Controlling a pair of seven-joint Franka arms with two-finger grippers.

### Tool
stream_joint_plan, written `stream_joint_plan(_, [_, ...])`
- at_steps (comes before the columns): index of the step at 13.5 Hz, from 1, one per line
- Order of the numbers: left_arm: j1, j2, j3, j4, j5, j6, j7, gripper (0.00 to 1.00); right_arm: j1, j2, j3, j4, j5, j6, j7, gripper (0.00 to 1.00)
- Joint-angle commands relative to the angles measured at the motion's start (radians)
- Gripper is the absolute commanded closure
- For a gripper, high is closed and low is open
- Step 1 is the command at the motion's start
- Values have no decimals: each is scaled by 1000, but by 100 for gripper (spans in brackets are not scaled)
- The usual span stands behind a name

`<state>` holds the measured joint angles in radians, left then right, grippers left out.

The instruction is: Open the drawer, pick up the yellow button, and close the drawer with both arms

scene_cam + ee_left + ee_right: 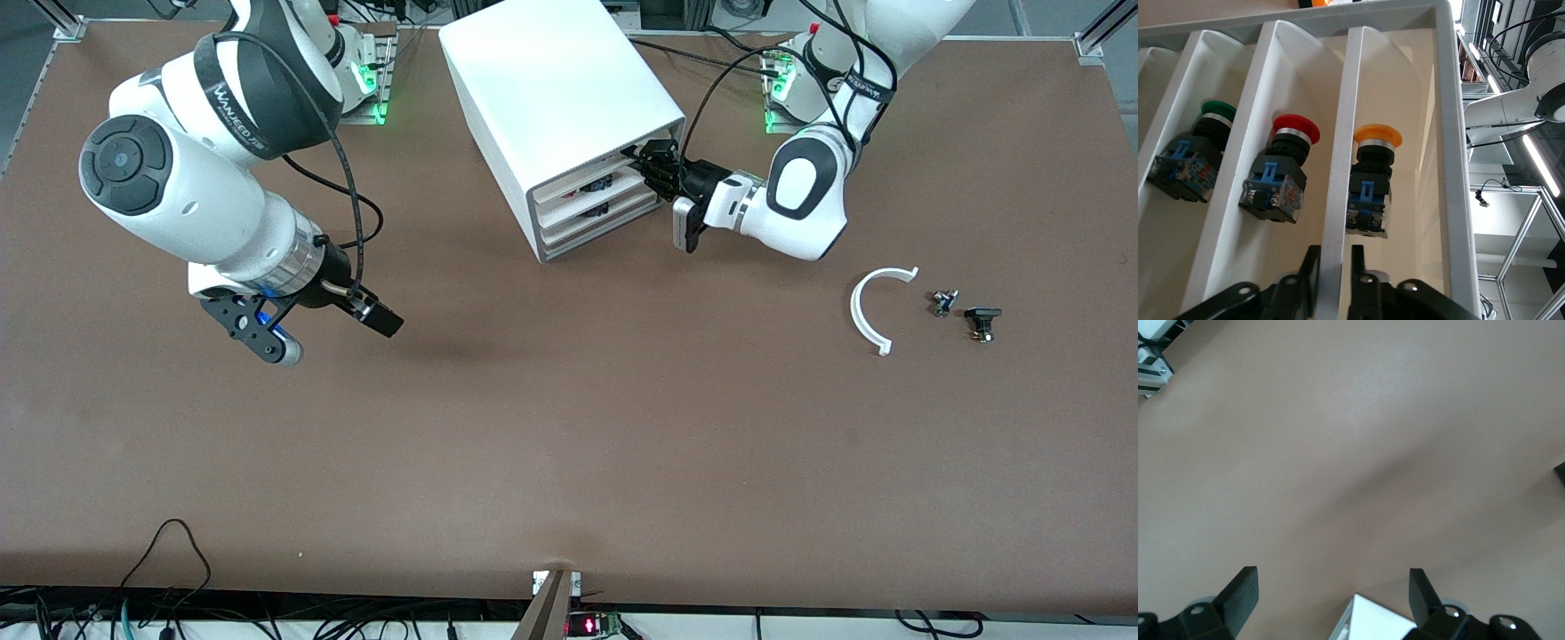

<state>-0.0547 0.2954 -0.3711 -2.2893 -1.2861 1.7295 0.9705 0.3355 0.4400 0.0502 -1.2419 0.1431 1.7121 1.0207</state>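
The white cabinet (560, 98) stands at the back middle of the table. My left gripper (653, 164) is at the front of its top drawer (587, 182). In the left wrist view the gripper (1336, 267) is closing on a white divider wall (1341, 167) of the drawer (1445, 133). The orange-yellow button (1377, 137) lies in the compartment beside that wall, close ahead of one finger. My right gripper (324, 331) is open and empty, in the air over bare table toward the right arm's end; it also shows in the right wrist view (1331, 593).
A red button (1297, 128) and a green button (1218, 110) lie in neighbouring compartments. Three like drawers (594, 222) sit beneath. A white curved piece (867, 311) and two small dark parts (942, 302) (982, 322) lie on the table toward the left arm's end.
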Motion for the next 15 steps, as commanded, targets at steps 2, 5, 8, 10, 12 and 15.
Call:
stream_joint_plan(2, [9, -7, -5, -18, -26, -2, 21, 100, 42, 78, -4, 126, 38, -5, 110, 0])
stream_joint_plan(5, [36, 1, 1, -1, -19, -4, 8, 100, 80, 103, -4, 160, 38, 7, 194, 0])
stream_joint_plan(8, [110, 57, 3, 89, 89, -5, -15, 100, 117, 114, -4, 159, 38, 49, 278, 0])
stream_joint_plan(10, [150, 97, 3, 160, 151, -7, -50, 100, 140, 121, -4, 159, 38, 69, 321, 0])
stream_joint_plan(12, [180, 135, 4, 218, 168, -8, -64, 100, 168, 132, -4, 160, 38, 107, 395, 0])
stream_joint_plan(15, [231, 192, 6, 298, 215, -10, -64, 100, 197, 149, 11, 160, 77, 176, 528, 0])
